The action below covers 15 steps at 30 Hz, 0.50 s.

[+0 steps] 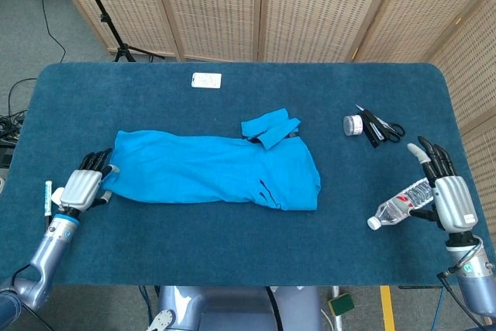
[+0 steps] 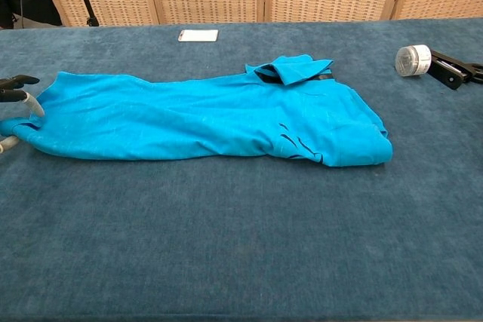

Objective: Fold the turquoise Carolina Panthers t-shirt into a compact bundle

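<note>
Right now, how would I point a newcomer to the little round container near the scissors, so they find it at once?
Start at the blue carpeted table and go to its far right part, beyond the long turquoise t-shirt. There the small round silvery container lies right beside the black-handled scissors. Unlike the clear plastic bottle lying nearer the robot's right hand, it is short, squat and silver-white.
</note>
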### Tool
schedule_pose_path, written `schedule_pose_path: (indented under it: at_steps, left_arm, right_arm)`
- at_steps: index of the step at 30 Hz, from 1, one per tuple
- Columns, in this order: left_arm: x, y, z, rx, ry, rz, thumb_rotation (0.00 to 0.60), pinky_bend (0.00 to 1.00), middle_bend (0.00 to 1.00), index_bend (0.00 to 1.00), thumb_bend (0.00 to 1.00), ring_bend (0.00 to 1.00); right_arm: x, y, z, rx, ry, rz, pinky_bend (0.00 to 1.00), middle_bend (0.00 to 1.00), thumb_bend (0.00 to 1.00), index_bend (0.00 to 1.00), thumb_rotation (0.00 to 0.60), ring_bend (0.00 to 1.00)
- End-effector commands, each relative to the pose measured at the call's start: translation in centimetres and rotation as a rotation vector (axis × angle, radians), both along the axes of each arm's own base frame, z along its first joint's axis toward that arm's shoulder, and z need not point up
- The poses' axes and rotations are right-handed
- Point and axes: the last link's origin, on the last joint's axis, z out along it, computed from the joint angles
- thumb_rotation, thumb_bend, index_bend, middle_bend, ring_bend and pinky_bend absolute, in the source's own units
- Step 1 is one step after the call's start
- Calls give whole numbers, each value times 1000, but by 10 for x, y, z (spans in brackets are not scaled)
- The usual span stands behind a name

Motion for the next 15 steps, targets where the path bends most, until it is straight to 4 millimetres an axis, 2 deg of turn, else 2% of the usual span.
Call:
schedule_pose_path:
  at_steps: [1, 8, 15]
  left_arm:
    - [0, 0, 0, -3, 4, -1, 600, 0, 0, 426, 443, 0]
    - [2, 4, -1, -4, 16, -13, 600, 0, 0, 639, 487, 0]
    - [2, 8, 0, 2, 31, -25, 600, 0, 0, 748, 554, 0]
  right_arm:
    - [0, 0, 0, 1, 0, 0, 11, 0, 0, 0, 600, 0]
    - [0, 0, 1, -1, -1, 0, 11, 0, 0, 0, 600, 0]
    - [0, 0, 1, -2, -1, 2, 11, 0, 0, 0, 600, 0]
